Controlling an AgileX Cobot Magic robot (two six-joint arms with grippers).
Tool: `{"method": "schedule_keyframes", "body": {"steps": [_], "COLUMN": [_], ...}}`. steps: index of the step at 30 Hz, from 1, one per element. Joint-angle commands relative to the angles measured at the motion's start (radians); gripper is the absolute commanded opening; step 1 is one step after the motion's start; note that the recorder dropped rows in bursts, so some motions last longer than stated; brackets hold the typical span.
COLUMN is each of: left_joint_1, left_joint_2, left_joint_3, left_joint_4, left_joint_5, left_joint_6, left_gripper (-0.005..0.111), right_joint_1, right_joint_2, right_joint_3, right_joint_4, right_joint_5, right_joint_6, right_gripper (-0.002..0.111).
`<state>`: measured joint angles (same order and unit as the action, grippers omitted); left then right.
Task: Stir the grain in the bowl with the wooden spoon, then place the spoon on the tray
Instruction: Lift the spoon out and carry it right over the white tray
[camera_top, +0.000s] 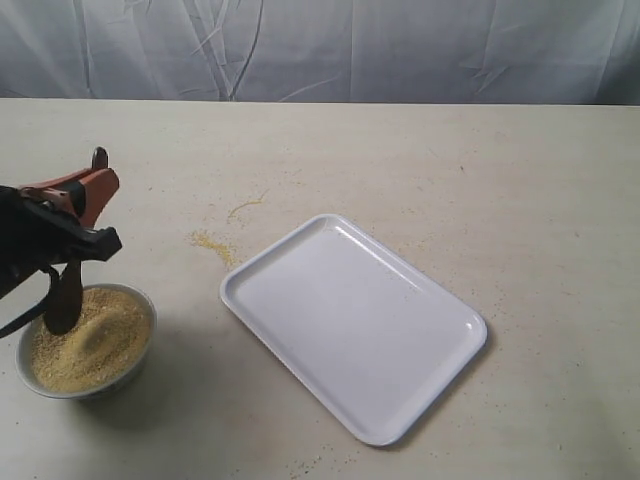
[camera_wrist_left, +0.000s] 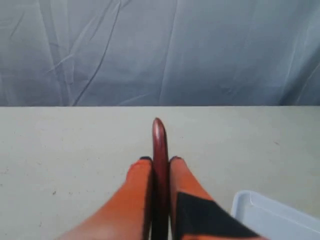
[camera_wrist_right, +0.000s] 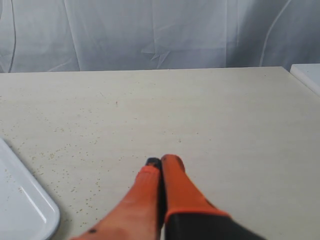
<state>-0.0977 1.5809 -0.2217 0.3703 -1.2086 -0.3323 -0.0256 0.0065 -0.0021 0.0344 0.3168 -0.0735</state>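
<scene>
Left tool (camera_wrist_left: 160, 161) pinching wooden spoon (camera_top: 64, 300) by upper handle, blade dipped in grain (camera_top: 105, 340), bowl (camera_top: 150, 312) near left edge of counter (camera_top: 450, 160). Spoon likely stiff, light, smooth: hold handle firmly. Right tool (camera_wrist_right: 161, 161) pressed together, empty.

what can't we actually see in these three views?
- Exterior view: the left gripper hides the middle of the wooden spoon. How deep its tip sits in the grain is unclear.
- Left wrist view: the bowl is out of frame and the tray is cut by the edge.
- The right gripper is absent from the exterior view.
- The spilled grains are too small to count.
</scene>
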Motion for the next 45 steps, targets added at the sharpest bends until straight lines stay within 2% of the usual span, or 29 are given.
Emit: {"method": "schedule_keyframes", "body": {"steps": [1, 8, 10, 11, 12, 13, 14, 15, 16, 17, 18, 19, 20, 24, 28, 32, 35, 39, 45], "left_joint_1": [-0.003, -0.003, -0.003, -0.003, -0.003, -0.005, -0.005, -0.005, -0.005, -0.005, -0.005, -0.005, -0.005, -0.023, -0.144, -0.289, -0.367, -0.449, -0.516], "left_joint_2": [-0.062, -0.184, -0.253, -0.312, -0.342, -0.399, -0.418, -0.448, -0.451, -0.451, -0.437, -0.416, -0.385, -0.205, -0.042, 0.108, 0.245, 0.427, 0.576], "left_joint_3": [0.006, 0.006, 0.006, -0.015, -0.036, -0.101, -0.134, -0.223, -0.258, -0.337, -0.401, -0.460, -0.525, -0.668, -0.760, -0.874, -0.980, -1.109, -1.165], "left_joint_4": [-0.050, -0.083, -0.088, -0.090, -0.090, -0.050, -0.007, 0.213, 0.342, 0.718, 1.020, 1.234, 1.374, 1.374, 1.374, 1.374, 1.374, 1.374, 1.374], "left_joint_5": [-0.012, -0.012, 0.071, 0.214, 0.292, 0.504, 0.594, 0.767, 0.812, 0.818, 0.763, 0.699, 0.613, 0.436, 0.431, 0.494, 0.464, 0.351, 0.312], "left_joint_6": [0.002, 0.055, 0.050, 0.004, -0.025, -0.116, -0.187, -0.413, -0.540, -0.924, -1.220, -1.400, -1.573, -1.710, -1.728, -1.734, -1.758, -1.758, -1.756], "left_gripper": [0.000, 0.000, 0.000, 0.000, 0.000, 0.000, 0.000, 0.000, 0.000, 0.000, 0.000, 0.000, 0.000, 0.000, 0.000, 0.000, 0.000, 0.000, 0.000], "right_joint_1": [0.003, 0.003, 0.003, 0.003, 0.003, 0.003, 0.003, 0.003, 0.003, 0.003, 0.003, 0.003, 0.003, 0.003, 0.003, 0.003, 0.003, 0.003, 0.003], "right_joint_2": [-0.007, -0.007, -0.007, -0.007, -0.007, -0.007, -0.007, -0.007, -0.007, -0.007, -0.007, -0.007, -0.007, -0.007, -0.007, -0.007, -0.007, -0.007, -0.007], "right_joint_3": [0.002, 0.002, 0.002, 0.002, 0.002, 0.002, 0.002, 0.002, 0.002, 0.002, 0.002, 0.002, 0.002, 0.002, 0.002, 0.002, 0.002, 0.002, 0.002], "right_joint_4": [0.001, 0.001, 0.001, 0.001, 0.001, 0.001, 0.001, 0.001, 0.001, 0.001, 0.001, 0.001, 0.001, 0.001, 0.001, 0.001, 0.001, 0.001, 0.001], "right_joint_5": [-0.012, -0.012, -0.012, -0.012, -0.012, -0.012, -0.012, -0.012, -0.012, -0.012, -0.012, -0.012, -0.012, -0.012, -0.012, -0.012, -0.012, -0.013, -0.013], "right_joint_6": [-0.002, -0.002, -0.002, -0.002, -0.002, -0.002, -0.002, -0.002, -0.002, -0.002, -0.002, -0.002, -0.002, -0.002, -0.002, -0.002, -0.002, -0.002, -0.002], "right_gripper": [0.000, 0.000, 0.000, 0.000, 0.000, 0.000, 0.000, 0.000, 0.000, 0.000, 0.000, 0.000, 0.000, 0.000, 0.000, 0.000, 0.000, 0.000, 0.000]}}
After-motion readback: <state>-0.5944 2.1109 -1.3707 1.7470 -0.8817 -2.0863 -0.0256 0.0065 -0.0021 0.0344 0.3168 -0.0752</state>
